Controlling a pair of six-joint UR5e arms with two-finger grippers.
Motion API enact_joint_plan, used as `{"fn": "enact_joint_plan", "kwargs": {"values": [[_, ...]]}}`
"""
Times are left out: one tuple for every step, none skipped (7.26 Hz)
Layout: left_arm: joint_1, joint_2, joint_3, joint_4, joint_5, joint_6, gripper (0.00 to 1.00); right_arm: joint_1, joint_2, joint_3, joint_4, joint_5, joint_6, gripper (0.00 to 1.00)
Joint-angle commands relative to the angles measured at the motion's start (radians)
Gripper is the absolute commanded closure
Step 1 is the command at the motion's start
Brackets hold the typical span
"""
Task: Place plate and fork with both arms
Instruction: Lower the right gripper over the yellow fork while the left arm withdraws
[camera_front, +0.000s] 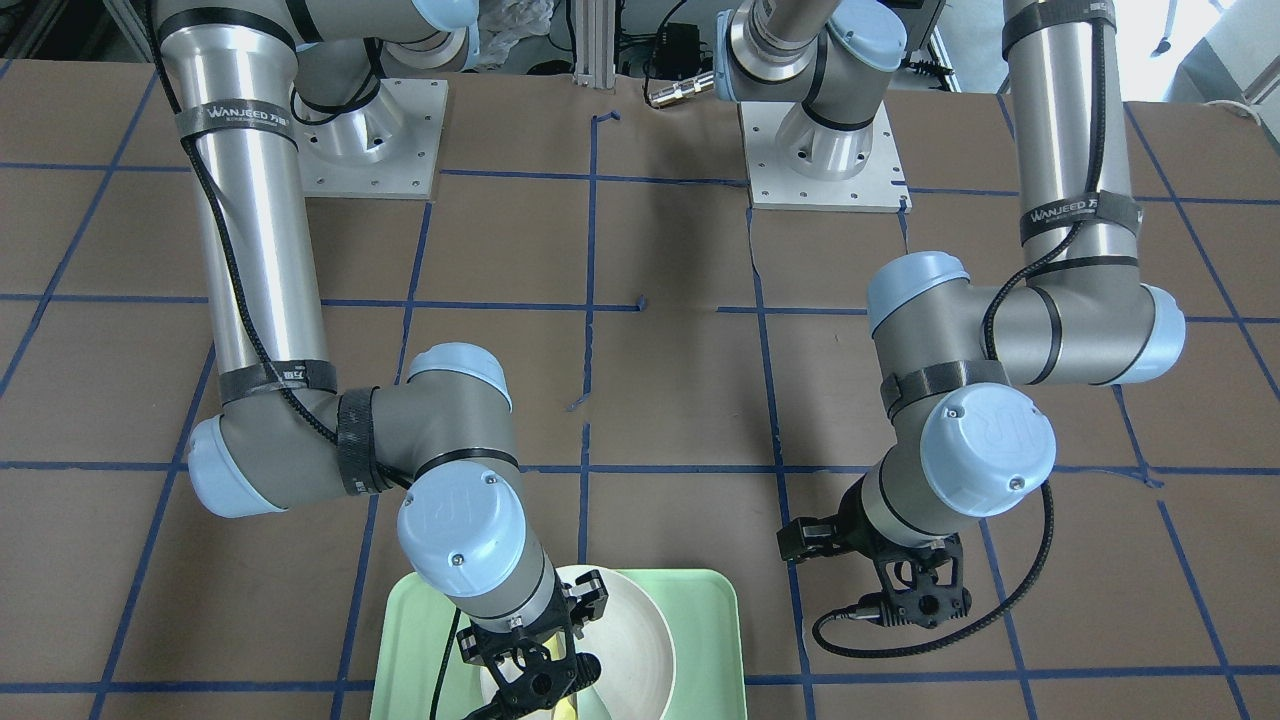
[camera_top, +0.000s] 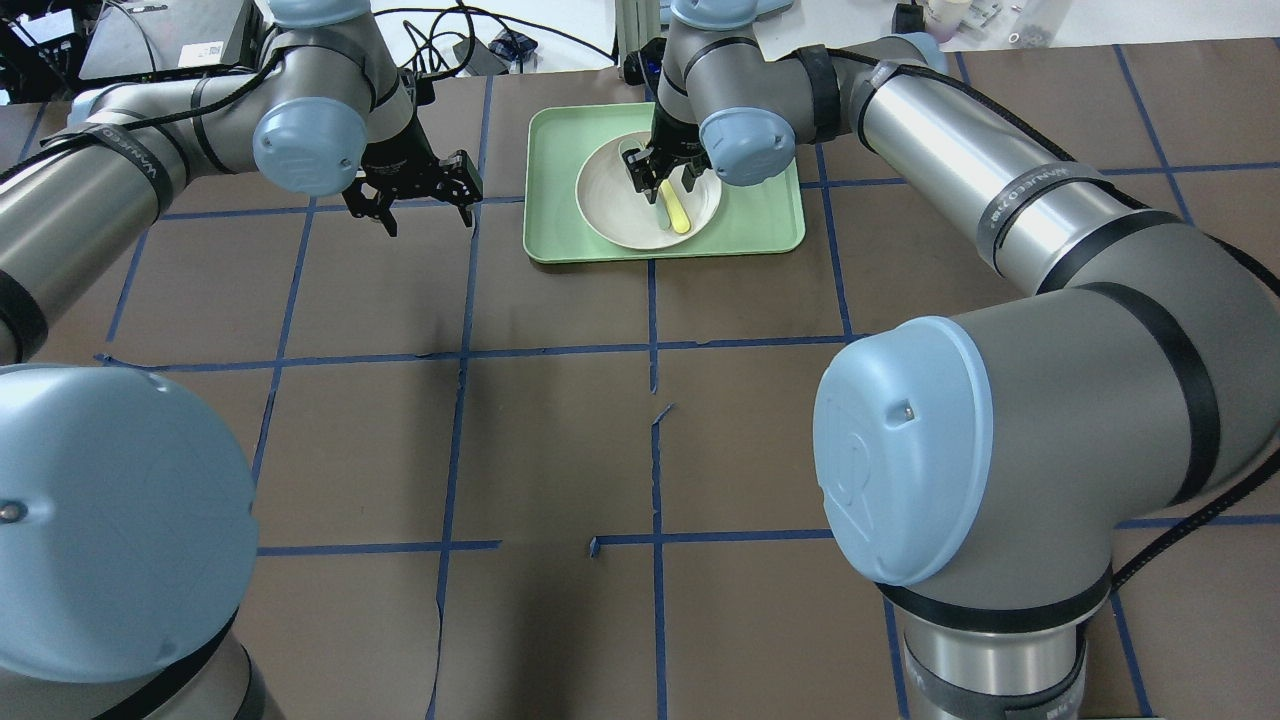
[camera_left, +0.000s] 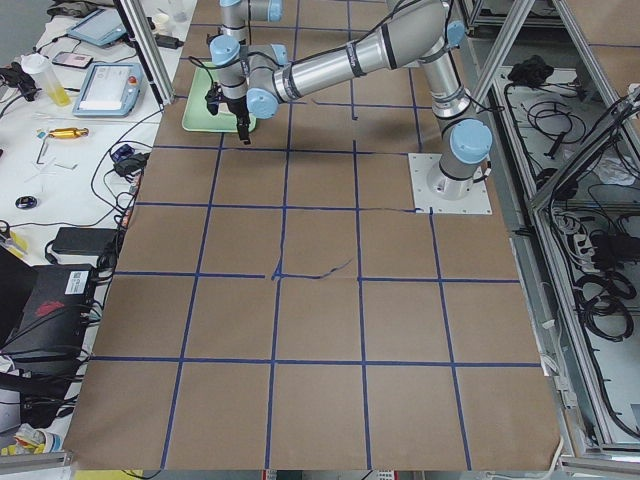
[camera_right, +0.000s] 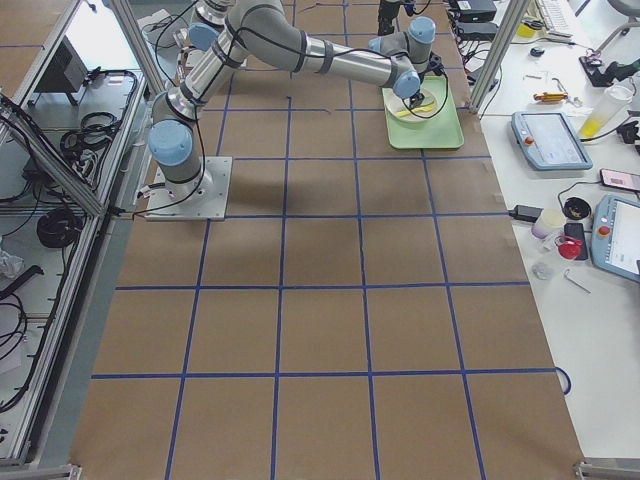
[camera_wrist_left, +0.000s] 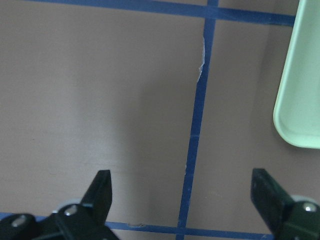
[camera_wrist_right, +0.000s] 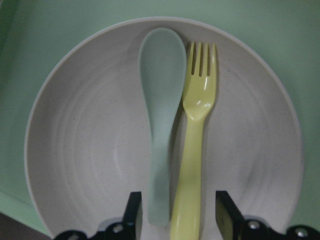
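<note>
Barely started: fork (camera_wrist_right: 192, 150) in plate (camera_wrist_right: 75, 150) on mint-green tray (camera_top: 770, 225), far counter edge. Right gripper (camera_wrist_right: 179, 202) fingers (camera_wrist_right: 227, 212) apart, astride fork and spoon (camera_wrist_right: 160, 100) handles. Left gripper (camera_wrist_left: 181, 182) fingers (camera_wrist_left: 100, 190) apart, empty, beside tray.

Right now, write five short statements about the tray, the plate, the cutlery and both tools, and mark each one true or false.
1. The plate sits on the mint-green tray. True.
2. The fork lies on the bare table. False: it lies inside the plate, beside the spoon.
3. The right tool is open over the plate, with both cutlery handles between its fingers. True.
4. The left tool holds the plate. False: it is open and empty over the table, beside the tray.
5. The fork's tines point toward the right tool. False: they point away from it; the handle end is nearest the tool.
</note>
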Motion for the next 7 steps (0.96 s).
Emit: {"fn": "enact_joint_plan", "kwargs": {"values": [[0.0, 0.001, -0.014, 0.007, 0.0, 0.0, 0.0, 0.0, 0.026, -0.007, -0.041, -0.008, -0.008, 0.46], [0.0, 0.004, -0.02, 0.007, 0.0, 0.0, 0.0, 0.0, 0.032, -0.007, -0.044, -0.008, -0.008, 0.45], [0.0, 0.004, -0.021, 0.007, 0.0, 0.0, 0.0, 0.0, 0.035, -0.007, -0.044, -0.008, -0.021, 0.45], [0.0, 0.004, -0.021, 0.007, 0.0, 0.0, 0.0, 0.0, 0.035, -0.007, -0.044, -0.017, -0.022, 0.52], [0.0, 0.004, -0.021, 0.007, 0.0, 0.0, 0.0, 0.0, 0.037, -0.007, -0.045, -0.019, -0.02, 0.52], [0.0, 0.004, -0.021, 0.007, 0.0, 0.0, 0.0, -0.001, 0.029, -0.023, -0.045, -0.023, -0.022, 0.52], [0.0, 0.004, -0.021, 0.007, 0.0, 0.0, 0.0, -0.001, 0.032, -0.052, -0.042, -0.02, -0.02, 0.52]]}}
